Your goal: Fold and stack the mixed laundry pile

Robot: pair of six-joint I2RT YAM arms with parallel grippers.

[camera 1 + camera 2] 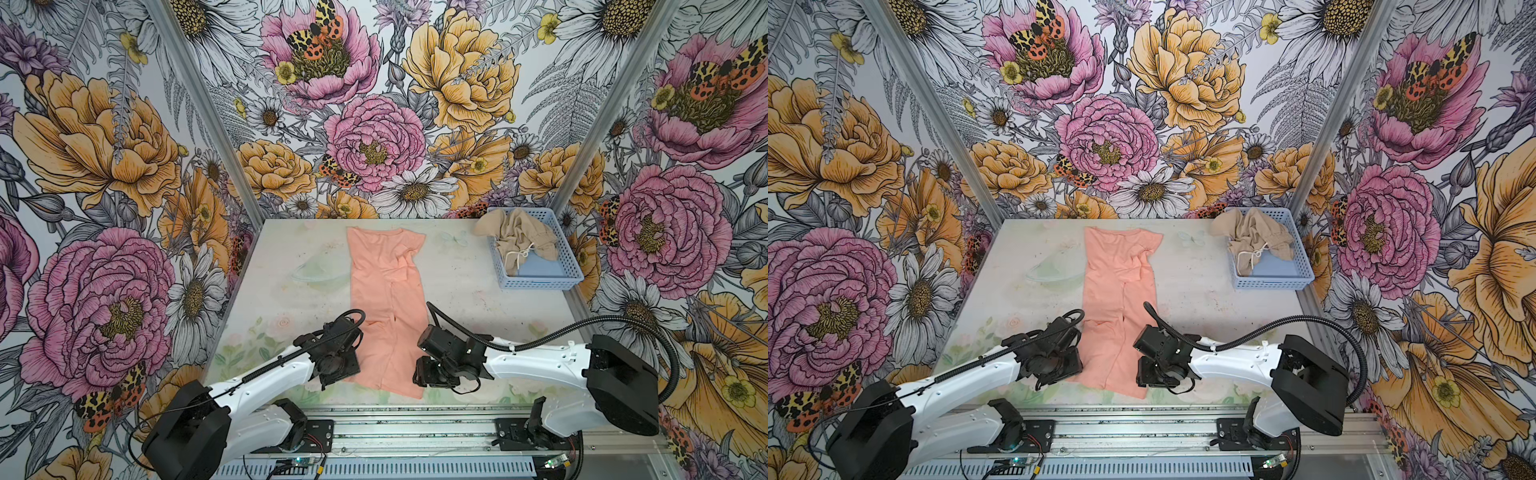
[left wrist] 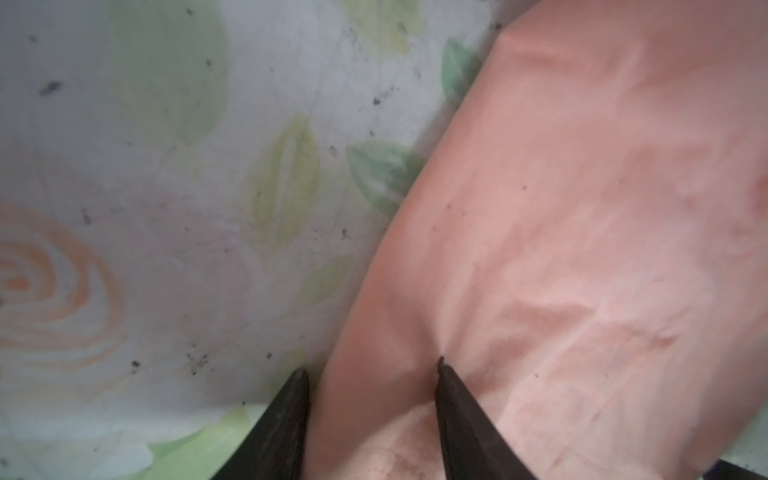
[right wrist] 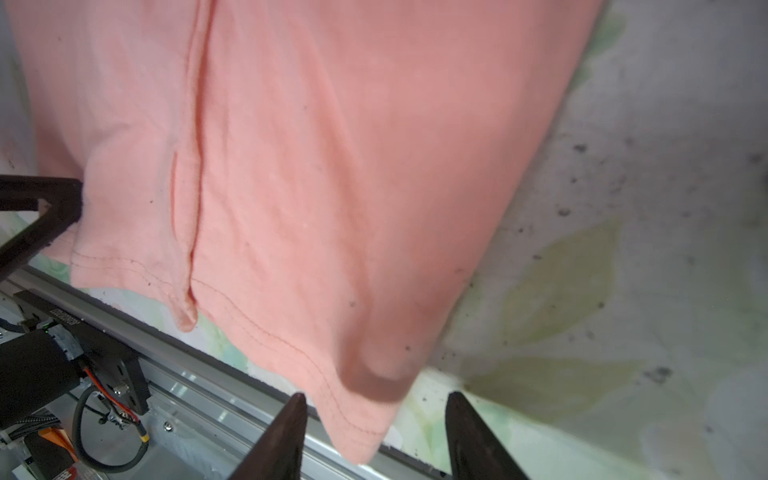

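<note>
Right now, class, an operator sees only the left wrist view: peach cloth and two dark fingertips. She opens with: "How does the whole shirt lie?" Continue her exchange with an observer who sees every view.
Observer: In both top views the peach T-shirt lies folded into a long narrow strip down the middle of the table.
Operator: Where is the other arm?
Observer: The right gripper is open at the strip's near end, with the hem corner between its fingertips.
Operator: Anything else to fold?
Observer: A beige garment lies crumpled in the blue basket at the table's far right corner.
</note>
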